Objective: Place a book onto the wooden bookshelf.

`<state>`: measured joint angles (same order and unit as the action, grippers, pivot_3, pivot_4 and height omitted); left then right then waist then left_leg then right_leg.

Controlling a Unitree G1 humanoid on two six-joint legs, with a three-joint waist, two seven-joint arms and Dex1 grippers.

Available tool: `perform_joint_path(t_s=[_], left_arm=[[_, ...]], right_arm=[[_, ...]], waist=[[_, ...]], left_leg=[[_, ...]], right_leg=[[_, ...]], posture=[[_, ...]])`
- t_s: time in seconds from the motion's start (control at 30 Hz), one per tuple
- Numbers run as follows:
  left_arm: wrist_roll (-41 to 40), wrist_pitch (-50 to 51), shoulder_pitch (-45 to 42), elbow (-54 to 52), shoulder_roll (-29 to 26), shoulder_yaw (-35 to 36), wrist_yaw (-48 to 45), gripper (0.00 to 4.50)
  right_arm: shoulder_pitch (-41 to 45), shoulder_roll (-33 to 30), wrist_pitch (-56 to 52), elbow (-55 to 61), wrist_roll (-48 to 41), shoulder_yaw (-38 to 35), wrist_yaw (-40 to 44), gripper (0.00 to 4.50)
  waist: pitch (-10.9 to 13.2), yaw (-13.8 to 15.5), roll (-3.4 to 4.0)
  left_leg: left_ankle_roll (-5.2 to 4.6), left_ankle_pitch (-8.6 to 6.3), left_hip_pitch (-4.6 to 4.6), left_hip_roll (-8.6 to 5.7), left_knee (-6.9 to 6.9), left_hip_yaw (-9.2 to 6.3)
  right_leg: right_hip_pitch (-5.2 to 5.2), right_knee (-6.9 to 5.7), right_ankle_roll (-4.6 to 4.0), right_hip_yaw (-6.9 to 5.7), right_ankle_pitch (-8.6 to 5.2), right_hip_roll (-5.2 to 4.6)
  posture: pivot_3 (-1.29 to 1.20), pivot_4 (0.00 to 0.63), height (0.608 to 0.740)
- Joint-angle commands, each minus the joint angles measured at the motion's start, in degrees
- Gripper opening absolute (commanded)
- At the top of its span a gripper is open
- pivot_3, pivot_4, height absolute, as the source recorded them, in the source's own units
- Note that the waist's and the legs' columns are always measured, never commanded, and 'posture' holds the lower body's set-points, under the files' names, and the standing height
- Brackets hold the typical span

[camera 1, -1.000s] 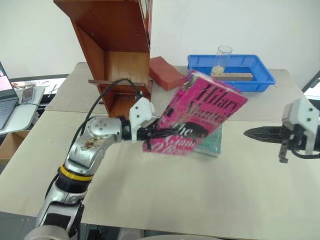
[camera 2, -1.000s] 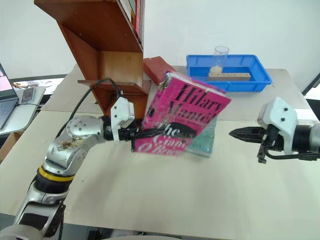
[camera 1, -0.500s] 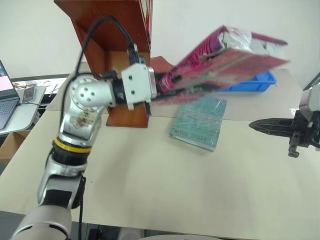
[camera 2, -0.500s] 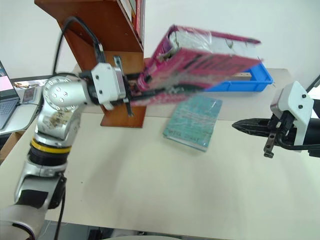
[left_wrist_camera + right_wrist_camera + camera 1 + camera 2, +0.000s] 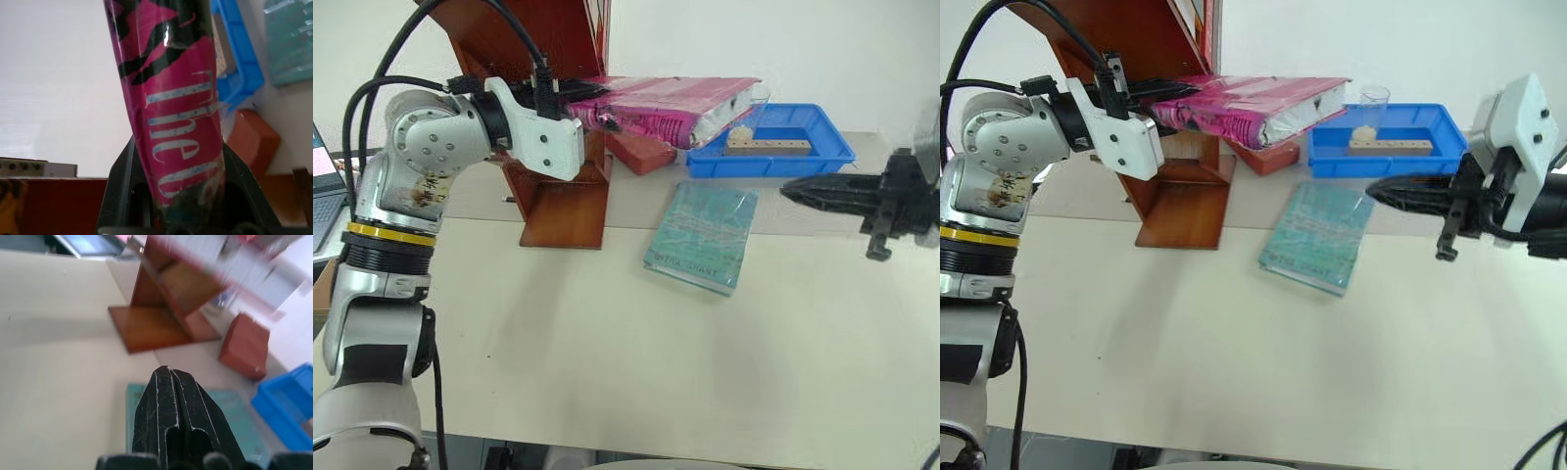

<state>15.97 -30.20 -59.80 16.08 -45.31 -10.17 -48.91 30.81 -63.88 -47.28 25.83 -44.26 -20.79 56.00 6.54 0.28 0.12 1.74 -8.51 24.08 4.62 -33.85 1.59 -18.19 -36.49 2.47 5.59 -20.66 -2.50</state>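
Two grippers hang above the table: the left gripper clamps the pink book lying flat, just beside the wooden bookshelf, while the right gripper hovers empty, fingers pressed together. The left wrist view shows the book's white lettering between its fingers; the right wrist view shows a teal book beneath its tips and a reddish block beyond.

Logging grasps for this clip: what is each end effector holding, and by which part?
The left end effector clamps the pink book at one end, holding it flat. The right end effector is shut and holds nothing.
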Motion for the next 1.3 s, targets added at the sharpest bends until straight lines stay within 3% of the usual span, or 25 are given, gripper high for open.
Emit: perform_joint_path(t_s=[0.03,0.6,0.87,1.1,1.3], left_arm=[[3.64,3.72,-1.56,0.27,-3.36,-0.01,-1.39,0.66],[7.76,17.5,4.71,-3.21,-9.33,-0.4,-5.91,0.66],[6.82,21.25,7.13,-5.38,-10.23,0.54,-7.0,4.35],[-0.14,30.22,9.73,-12.59,-12.6,4.89,-13.08,4.47],[-13.49,50.78,7.75,-17.25,-16.03,15.53,-18.97,4.47]], right_arm=[[3.33,1.09,2.02,-1.52,-0.01,1.58,-1.08,0.0],[6.99,4.94,6.91,-5.44,2.47,7.02,-0.06,0.0],[6.8,4.71,7.59,-6.32,3.04,6.95,0.85,0.0],[7.12,4.55,9.44,-8.17,4.76,7.83,2.51,0.0],[7.02,3.27,12.83,-10.78,8.41,9.23,5.97,0.0]], waist=[[-0.01,0.03,0.01],[-0.15,-0.45,0.3],[-0.16,-0.7,0.31],[-0.14,-0.51,0.28],[-0.12,-0.62,0.25]], left_leg=[[0.0,0.0,0.02,0.0,-0.02,0.03],[-0.06,0.04,-0.06,0.19,0.0,0.15],[-0.07,0.04,-0.1,0.2,0.01,0.16],[-0.07,0.04,-0.1,0.2,0.0,0.17],[-0.07,0.04,-0.13,0.2,0.01,0.17]], right_leg=[[-0.01,-0.2,0.0,0.0,0.0,0.0],[-0.17,-0.6,-0.01,-0.06,0.0,0.1],[-0.16,-0.62,-0.01,-0.06,0.0,0.11],[-0.16,-0.62,-0.01,-0.06,0.0,0.1],[-0.17,-0.62,0.0,-0.07,-0.01,0.1]], posture=[[0.0,0.15,0.673],[0.0,0.15,0.673],[0.0,0.15,0.673],[0.0,0.15,0.673],[0.0,0.15,0.673]])
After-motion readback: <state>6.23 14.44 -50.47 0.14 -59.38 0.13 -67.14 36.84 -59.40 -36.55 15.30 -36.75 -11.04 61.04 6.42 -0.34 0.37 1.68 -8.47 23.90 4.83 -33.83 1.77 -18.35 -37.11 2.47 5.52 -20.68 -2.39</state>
